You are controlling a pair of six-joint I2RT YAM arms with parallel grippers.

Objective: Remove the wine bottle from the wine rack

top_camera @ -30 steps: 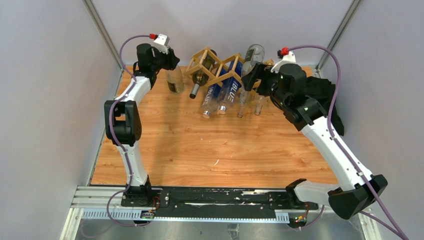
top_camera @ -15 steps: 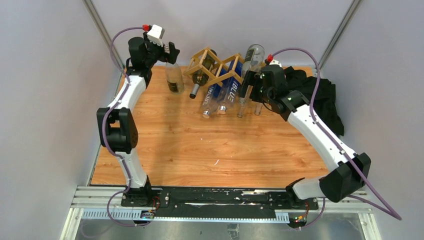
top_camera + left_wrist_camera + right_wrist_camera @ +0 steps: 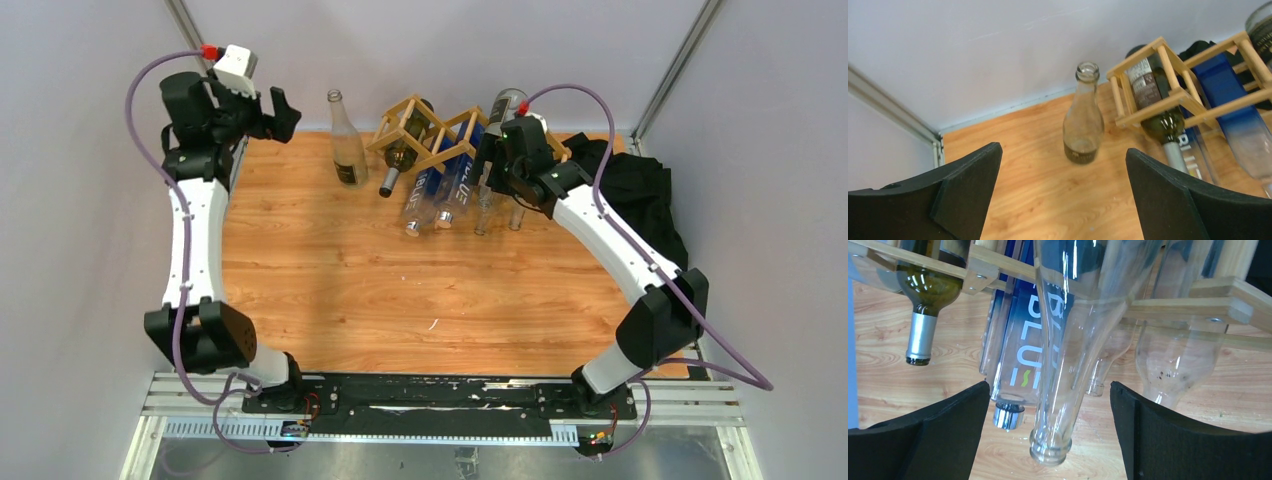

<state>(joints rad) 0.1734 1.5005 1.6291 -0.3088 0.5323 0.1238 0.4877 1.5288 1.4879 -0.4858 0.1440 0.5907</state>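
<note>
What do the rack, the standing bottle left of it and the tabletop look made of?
Wine rack: pale wood, matte and apparently unvarnished; the grain and square slats show.
Tabletop: orange-brown wood grain with a slight sheen, possibly laminate or veneer; can't tell which.
Standing bottle: clear, glossy glass; the tabletop shows through it, and there is a dark band at its base.
</note>
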